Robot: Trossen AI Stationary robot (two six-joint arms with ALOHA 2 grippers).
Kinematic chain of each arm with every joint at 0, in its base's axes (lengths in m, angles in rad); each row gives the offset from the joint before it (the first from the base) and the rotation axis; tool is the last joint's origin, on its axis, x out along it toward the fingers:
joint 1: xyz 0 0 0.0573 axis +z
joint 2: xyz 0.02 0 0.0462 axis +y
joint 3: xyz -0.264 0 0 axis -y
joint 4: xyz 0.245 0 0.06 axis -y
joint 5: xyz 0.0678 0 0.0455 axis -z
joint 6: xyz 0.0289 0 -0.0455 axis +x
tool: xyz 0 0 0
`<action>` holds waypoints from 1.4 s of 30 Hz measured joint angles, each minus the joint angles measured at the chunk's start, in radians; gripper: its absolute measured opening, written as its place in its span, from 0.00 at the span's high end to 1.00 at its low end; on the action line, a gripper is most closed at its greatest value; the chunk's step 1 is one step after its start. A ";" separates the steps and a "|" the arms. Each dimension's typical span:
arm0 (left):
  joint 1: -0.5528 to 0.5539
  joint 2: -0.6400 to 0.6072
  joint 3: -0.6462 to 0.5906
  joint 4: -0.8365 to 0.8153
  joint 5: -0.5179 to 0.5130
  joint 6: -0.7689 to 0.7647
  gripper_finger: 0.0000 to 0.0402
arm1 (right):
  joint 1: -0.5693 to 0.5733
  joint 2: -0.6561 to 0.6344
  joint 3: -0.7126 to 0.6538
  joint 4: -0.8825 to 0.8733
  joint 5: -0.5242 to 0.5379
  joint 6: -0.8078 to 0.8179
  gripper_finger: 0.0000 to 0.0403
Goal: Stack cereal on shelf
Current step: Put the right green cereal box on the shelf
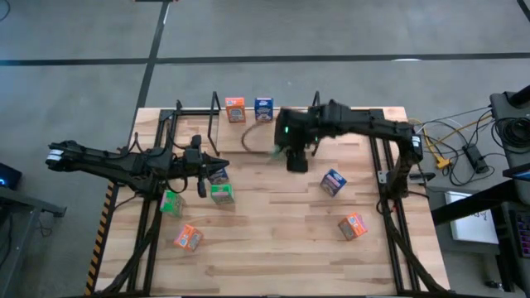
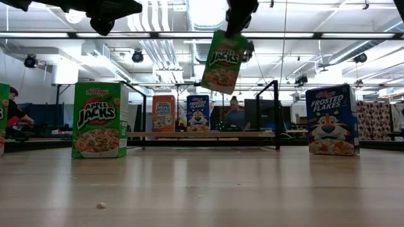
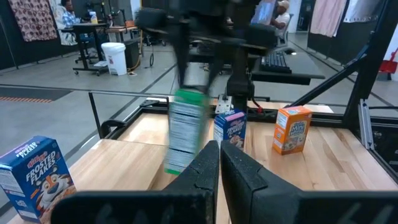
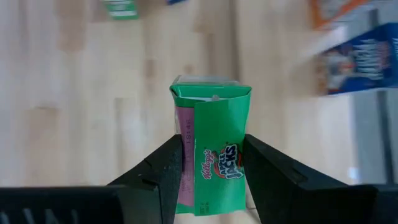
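My right gripper [image 1: 295, 157] is shut on a green cereal box [image 2: 224, 61], high above the table in front of the shelf; the box also shows in the right wrist view [image 4: 211, 149]. The shelf [image 2: 276, 113], a black rod rack at the table's far side, carries an orange box [image 1: 235, 109] and a blue box [image 1: 264, 108] standing on their bases. My left gripper [image 1: 204, 172] is shut and empty. It hovers over the table's left half, above a blue box [image 1: 219, 175] and a green box [image 1: 222, 194]. My right gripper pinches the green box between its two fingers [image 4: 166, 168] by two opposite sides [image 4: 235, 155], at the box's upper end [image 2: 228, 36]. The fingers come from above, pointing down. The box hangs tilted below them, lifted clear of the table.
Other boxes stand on the table: a green one [image 1: 171, 203] and an orange one [image 1: 188, 237] at the near left, a blue one [image 1: 333, 182] and an orange one [image 1: 353, 225] at the right. People sit at desks in the room beyond the table.
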 joint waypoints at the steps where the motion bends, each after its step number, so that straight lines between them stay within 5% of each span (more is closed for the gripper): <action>1: 0.000 0.000 0.000 0.000 0.000 0.000 1.00 | -0.025 0.000 0.005 -0.001 0.000 -0.024 0.63; 21: 0.000 0.000 0.000 0.000 0.000 0.000 1.00 | -0.444 0.111 -0.010 0.085 -0.002 -0.460 0.63; 42: 0.000 0.000 0.000 -0.012 0.000 0.000 1.00 | -0.511 0.223 0.025 0.061 -0.008 -0.546 0.63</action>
